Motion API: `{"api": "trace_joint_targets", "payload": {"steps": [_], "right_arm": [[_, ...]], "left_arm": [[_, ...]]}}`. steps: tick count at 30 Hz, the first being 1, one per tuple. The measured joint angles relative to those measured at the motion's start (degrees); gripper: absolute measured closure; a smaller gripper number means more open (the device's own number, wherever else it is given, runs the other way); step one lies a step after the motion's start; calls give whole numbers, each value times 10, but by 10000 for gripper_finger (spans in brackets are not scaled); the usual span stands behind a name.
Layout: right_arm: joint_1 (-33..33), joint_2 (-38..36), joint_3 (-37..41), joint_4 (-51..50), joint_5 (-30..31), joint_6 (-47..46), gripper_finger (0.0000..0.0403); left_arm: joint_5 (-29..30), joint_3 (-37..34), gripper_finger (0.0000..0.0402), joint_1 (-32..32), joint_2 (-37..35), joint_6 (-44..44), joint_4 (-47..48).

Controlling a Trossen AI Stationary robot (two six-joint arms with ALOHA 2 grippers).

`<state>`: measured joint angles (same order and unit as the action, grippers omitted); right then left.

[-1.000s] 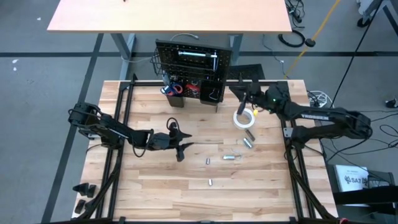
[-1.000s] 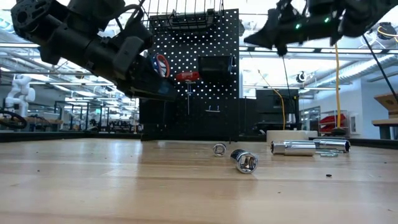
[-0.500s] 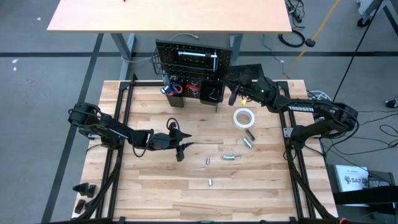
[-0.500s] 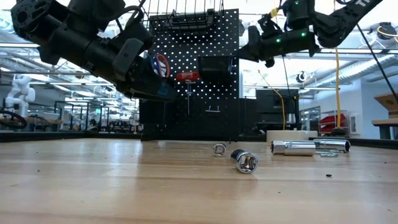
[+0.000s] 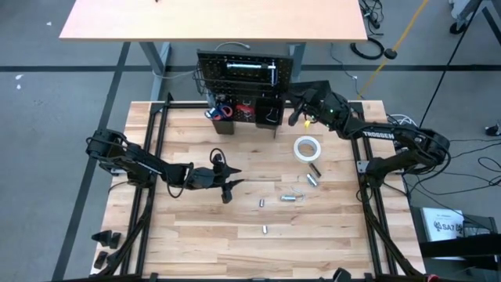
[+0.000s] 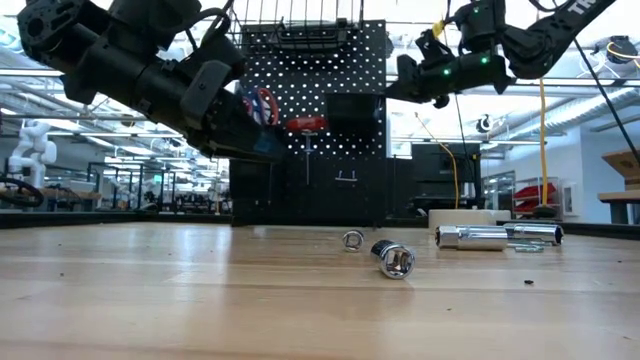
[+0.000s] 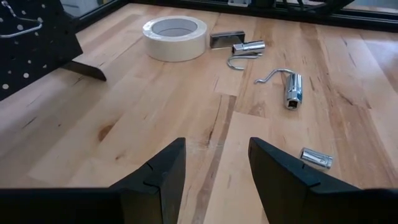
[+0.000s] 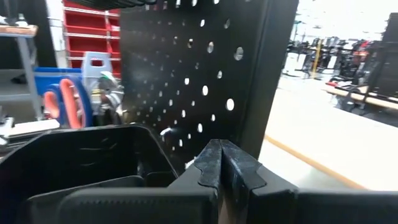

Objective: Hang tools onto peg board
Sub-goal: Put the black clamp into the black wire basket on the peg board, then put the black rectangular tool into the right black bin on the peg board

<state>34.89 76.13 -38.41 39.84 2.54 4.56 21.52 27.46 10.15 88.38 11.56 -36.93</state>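
Tan wood table (image 5: pixel 196 235) fills the centre of the overhead frame, its lower half mostly bare. The black peg board (image 5: pixel 244 82) stands at the upper-centre edge, scissors (image 6: pixel 258 103) and a red screwdriver (image 6: pixel 305 124) hanging on it. The right gripper (image 5: pixel 296 110), fingers pressed together and holding nothing, sits at the board's right edge, beside a black bin (image 8: pixel 87 162). "TROSSEN" is printed on that arm. A white tape roll (image 5: pixel 308 147) lies right of centre, loose sockets (image 5: pixel 291 197) below it. The left gripper (image 5: pixel 228 188), fingers apart and empty, hovers over open wood at centre-left.
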Motion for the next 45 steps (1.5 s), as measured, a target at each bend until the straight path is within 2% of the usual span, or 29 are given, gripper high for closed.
{"api": "trace_joint_targets", "payload": {"steps": [9,15,19,24,28,34,37,41,45], "right_arm": [[24,0,0,8,9,-3,403],[10,-14,0,-7,10,5,403],[-19,-68,0,-76,10,29,403],[-64,-160,0,-217,37,11,403],[-106,-198,0,-367,35,-48,403],[-199,-195,0,-570,36,-166,403],[-248,-190,0,-641,47,-252,403],[-303,-188,0,-727,97,-389,403],[-324,-188,0,-790,110,-457,401]], "left_arm": [[0,0,226,0,0,-1,0],[0,0,226,0,0,-1,4],[0,0,226,0,0,-2,7],[-3,0,226,0,0,0,25],[-3,0,226,0,0,0,25],[-2,0,226,0,0,-1,23],[2,0,226,-2,0,-16,15],[2,0,226,-11,0,-18,10],[2,0,226,-20,0,-20,10]]}}
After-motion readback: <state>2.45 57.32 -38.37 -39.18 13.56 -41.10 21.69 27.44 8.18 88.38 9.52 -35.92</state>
